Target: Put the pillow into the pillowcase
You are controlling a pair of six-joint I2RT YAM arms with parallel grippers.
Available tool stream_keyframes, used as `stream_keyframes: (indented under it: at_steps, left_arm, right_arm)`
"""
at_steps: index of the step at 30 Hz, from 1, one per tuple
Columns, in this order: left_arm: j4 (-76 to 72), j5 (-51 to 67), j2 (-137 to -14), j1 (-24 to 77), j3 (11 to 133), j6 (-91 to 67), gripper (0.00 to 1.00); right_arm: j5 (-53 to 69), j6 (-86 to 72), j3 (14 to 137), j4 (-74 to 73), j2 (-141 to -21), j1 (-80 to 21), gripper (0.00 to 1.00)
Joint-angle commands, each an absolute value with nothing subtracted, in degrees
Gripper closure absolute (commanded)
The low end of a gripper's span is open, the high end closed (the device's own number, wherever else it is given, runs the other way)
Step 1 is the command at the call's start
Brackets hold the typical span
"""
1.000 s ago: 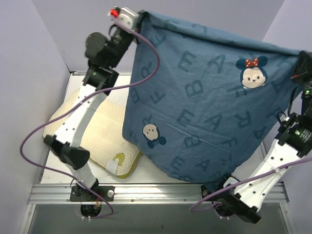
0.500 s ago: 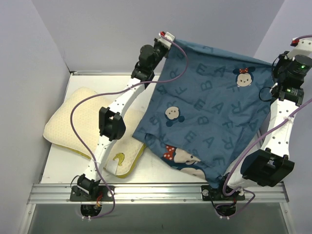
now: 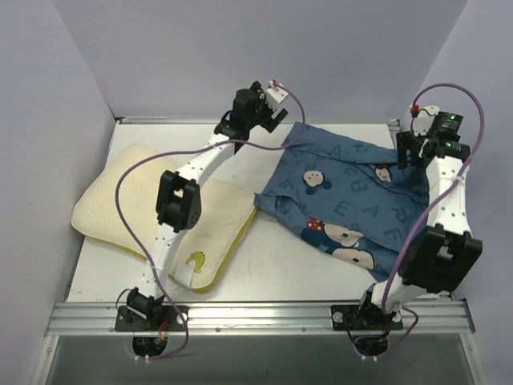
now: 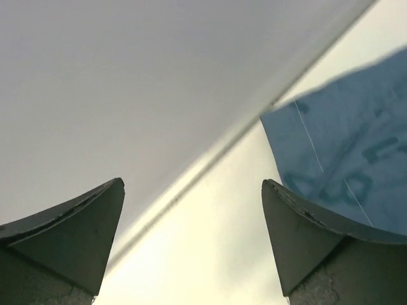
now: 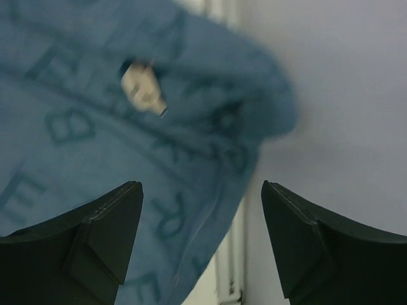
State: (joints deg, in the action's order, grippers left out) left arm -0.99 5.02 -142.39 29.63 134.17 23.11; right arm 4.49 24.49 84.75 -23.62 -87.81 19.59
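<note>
Empty-handed: left gripper (image 4: 193, 183) and right gripper (image 5: 200, 184) both gape. The pillowcase (image 3: 353, 204) lies rumpled at right, the pillow (image 3: 120, 200) just beside it. Mouth's hidden; pinch the wrong hem and nothing goes in.

Left arm (image 3: 198, 164) stretching out long, left gripper (image 3: 275, 119) hovering just off the far-left corner of the pillowcase (image 3: 353, 200), jaws gaping wide and holding nothing, right arm (image 3: 446, 200) bending upright, right gripper (image 3: 407, 152) hanging over the pillowcase's far-right edge, jaws parted, empty.
</note>
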Motion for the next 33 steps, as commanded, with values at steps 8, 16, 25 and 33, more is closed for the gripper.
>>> stream_keyframes:
  at_steps: [8, 16, 25, 33]
  left_arm:
    - [34.3, 26.2, -113.7, 27.6, 114.7, 10.6, 0.08]
    - [42.4, 33.7, -102.1, 23.5, 98.7, 1.4, 0.04]
    - [52.4, 29.5, -91.1, 16.1, 92.2, 6.3, 0.02]
    - [71.4, 27.3, -88.2, 10.5, 94.0, 26.6, 0.03]
  right_arm:
    - [20.8, 27.6, 82.7, -47.6, -91.7, -2.4, 0.40]
    - [20.0, 25.3, 93.7, -48.1, -110.5, -10.9, 0.41]
    - [12.1, 22.9, 116.3, -48.4, -131.4, -9.7, 0.48]
    - [-2.1, 21.8, 143.3, -44.0, -149.7, -7.6, 0.43]
